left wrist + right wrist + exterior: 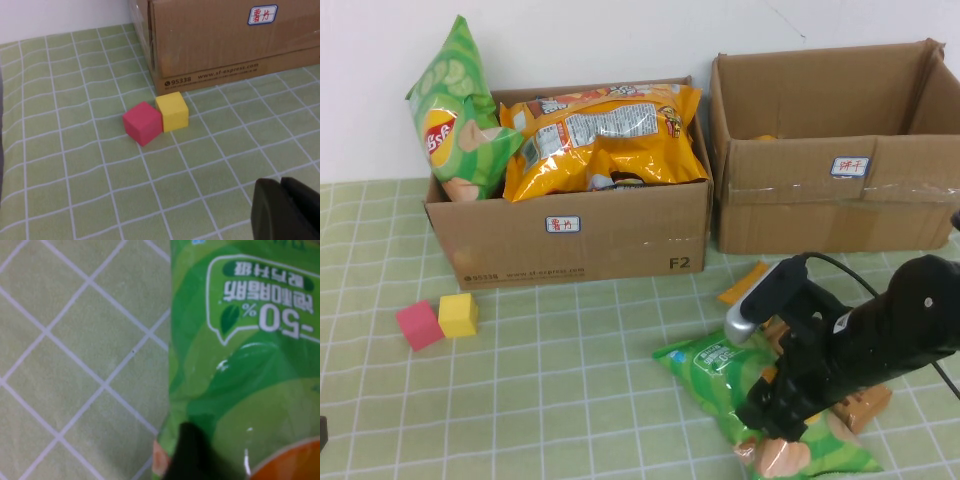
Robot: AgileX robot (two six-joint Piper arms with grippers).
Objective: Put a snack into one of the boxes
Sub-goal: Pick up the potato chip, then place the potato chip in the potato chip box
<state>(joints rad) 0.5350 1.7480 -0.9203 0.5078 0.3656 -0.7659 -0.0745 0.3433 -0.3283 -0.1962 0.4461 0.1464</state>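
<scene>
A green snack bag (710, 368) lies flat on the checked cloth at the front right; it also fills the right half of the right wrist view (240, 365). My right gripper (767, 418) is lowered onto the bag's middle, open. One dark finger (190, 452) shows at the bag's edge; the other is out of the picture. Two open cardboard boxes stand at the back: the left box (570, 240) holds orange and green chip bags, and the right box (820, 215) looks nearly empty. My left gripper (280, 182) is shut and empty, high over the cloth at the front left.
A pink cube (419, 325) and a yellow cube (458, 314) sit side by side before the left box, also in the left wrist view (143, 123). A flat orange piece (745, 282) and a brown packet (865, 405) lie near the right arm.
</scene>
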